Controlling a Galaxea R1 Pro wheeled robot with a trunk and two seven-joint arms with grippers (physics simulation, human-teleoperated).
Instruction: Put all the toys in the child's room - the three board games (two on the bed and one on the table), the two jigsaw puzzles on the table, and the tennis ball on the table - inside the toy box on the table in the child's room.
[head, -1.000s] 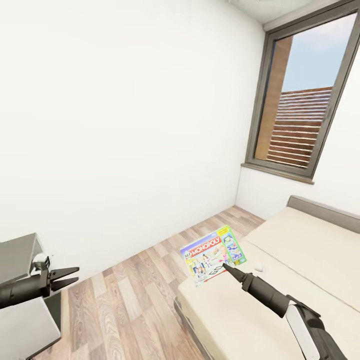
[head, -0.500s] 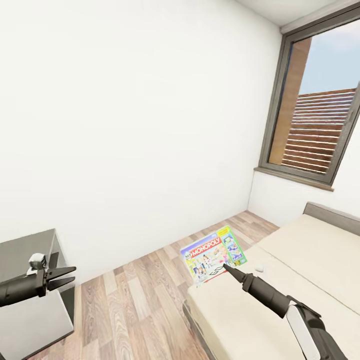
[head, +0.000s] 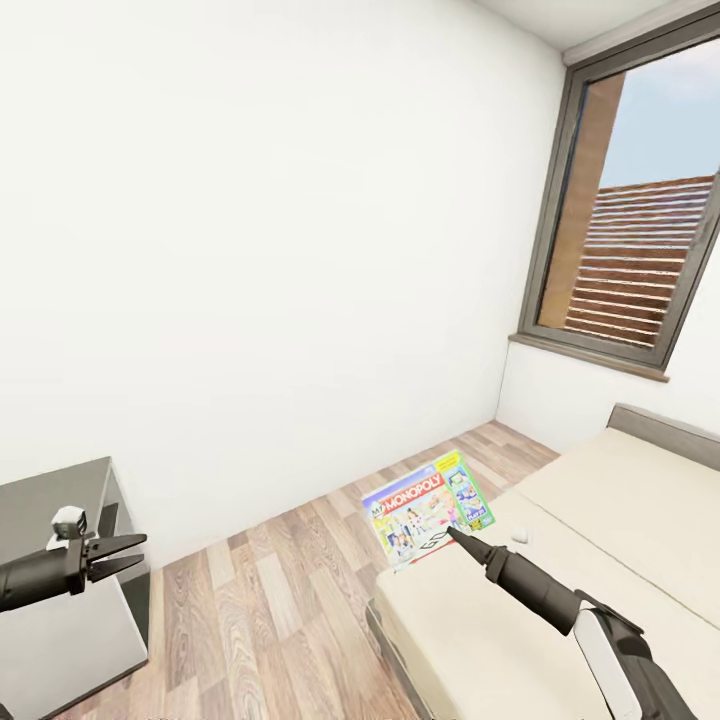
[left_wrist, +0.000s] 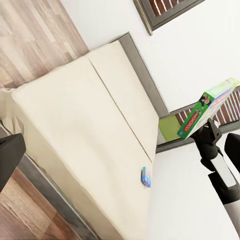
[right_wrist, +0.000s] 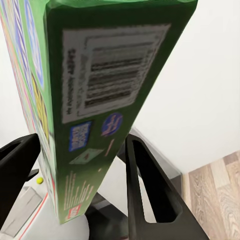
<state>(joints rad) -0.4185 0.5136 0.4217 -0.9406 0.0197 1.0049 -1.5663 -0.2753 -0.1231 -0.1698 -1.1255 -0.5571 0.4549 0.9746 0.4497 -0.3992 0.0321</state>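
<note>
From the head view, the right gripper (head: 455, 535) is closed on a board game (head: 428, 508), a flat box with a red Monopoly band. It holds the box up in the air, over the near corner of the bed (head: 600, 520) and the wood floor (head: 270, 590). The left gripper (head: 128, 553) hangs in the air with its two fingers a little apart and nothing between them, near a dark grey cabinet (head: 60, 500). A tall window (head: 630, 230) is in the wall past the bed. A small white thing (head: 518, 536) shows beside the right gripper, in front of the bed; I cannot tell what it is. In the left wrist view, the bed (left_wrist: 85, 115) is long and beige, and a small blue box, likely another board game (left_wrist: 146, 176), lies near its far edge. The held board game (left_wrist: 207, 107) is seen edge-on there. In the right wrist view, the green edge of the board game (right_wrist: 105, 95) with its barcode sits between the two black fingers (right_wrist: 145, 185), which press on it. I think the step in hand is carrying this game to the toy box. Next, the robot likely needs to turn toward the table, keep a firm hold, and lower the box in flat.
</note>
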